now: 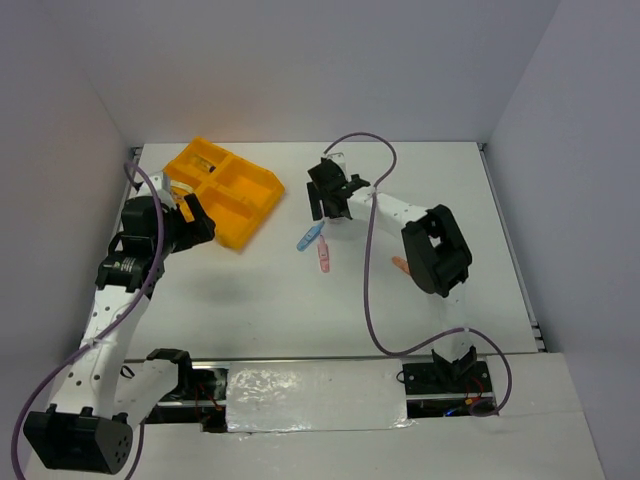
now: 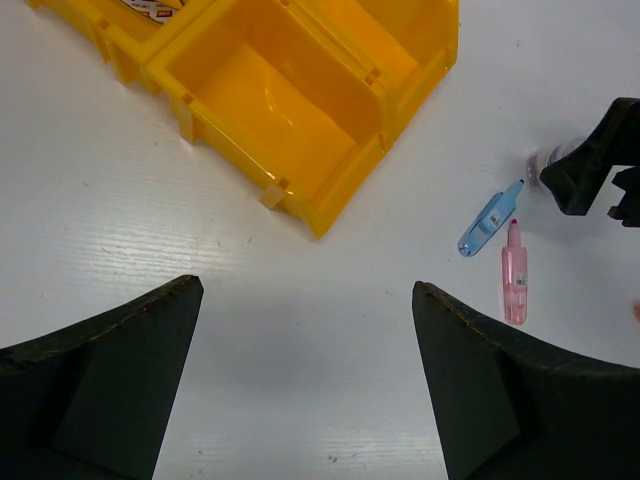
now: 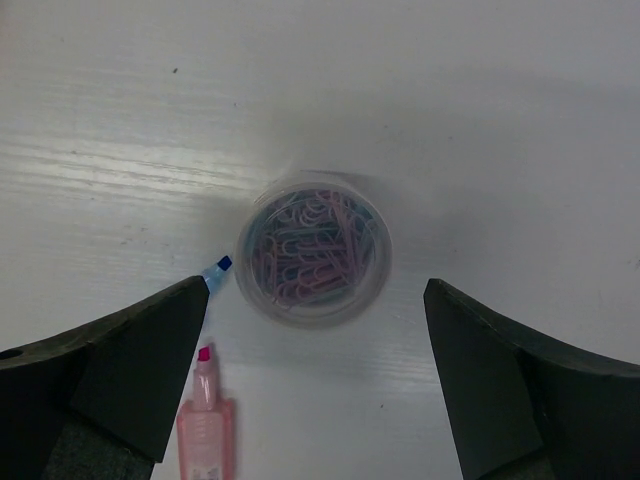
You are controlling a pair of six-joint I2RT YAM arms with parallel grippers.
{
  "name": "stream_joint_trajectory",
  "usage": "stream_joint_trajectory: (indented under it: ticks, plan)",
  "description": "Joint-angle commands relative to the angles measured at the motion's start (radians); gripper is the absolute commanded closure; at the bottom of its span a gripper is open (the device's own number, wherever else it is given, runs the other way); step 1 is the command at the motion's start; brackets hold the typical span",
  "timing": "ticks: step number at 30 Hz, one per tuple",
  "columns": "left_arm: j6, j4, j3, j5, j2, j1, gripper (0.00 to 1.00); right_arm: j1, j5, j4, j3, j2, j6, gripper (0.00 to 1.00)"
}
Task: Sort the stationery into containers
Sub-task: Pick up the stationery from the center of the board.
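Note:
A small clear round jar [image 3: 312, 250] full of coloured paper clips stands on the white table. My right gripper [image 3: 317, 290] is open just above it, one jaw on each side, touching nothing; the top view shows this gripper [image 1: 330, 205] too. A light-blue piece [image 1: 310, 237] and a pink piece [image 1: 323, 257] lie just left of the jar, and they also show in the left wrist view [image 2: 490, 225] [image 2: 515, 275]. An orange piece [image 1: 401, 265] lies by the right arm. My left gripper [image 2: 306, 288] is open and empty over bare table, near the orange-yellow tray [image 2: 330, 190].
The tray [image 1: 245, 215] sits at the back left, its near corner pointing at the left gripper [image 1: 200, 222]. A white labelled item [image 2: 150, 8] lies in one far compartment. White walls close in the table on three sides. The right arm's cable loops over the table.

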Motion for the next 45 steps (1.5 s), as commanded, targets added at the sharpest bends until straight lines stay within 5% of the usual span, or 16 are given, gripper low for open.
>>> stream_joint_trajectory:
  ticks: [1, 8, 20, 30, 45]
  plan:
    - [0.033, 0.014, 0.045, 0.004, 0.013, -0.004, 0.01, -0.005, 0.053, -0.017, 0.082, 0.052, -0.042, 0.04]
    - [0.038, 0.002, 0.056, 0.03, 0.043, -0.004, 0.01, -0.028, 0.006, 0.032, 0.058, 0.074, -0.042, 0.16]
    - [0.04, 0.005, 0.056, 0.057, 0.044, -0.004, 0.01, -0.032, -0.063, 0.067, 0.064, 0.04, -0.059, 0.71]
    - [0.037, 0.005, 0.054, 0.054, 0.041, -0.004, 0.01, 0.034, -0.135, 0.15, 0.142, -0.041, -0.007, 0.69]
    - [0.035, 0.008, 0.054, 0.071, 0.039, -0.004, 0.01, 0.102, -0.355, 0.284, 0.443, 0.172, 0.178, 0.66]
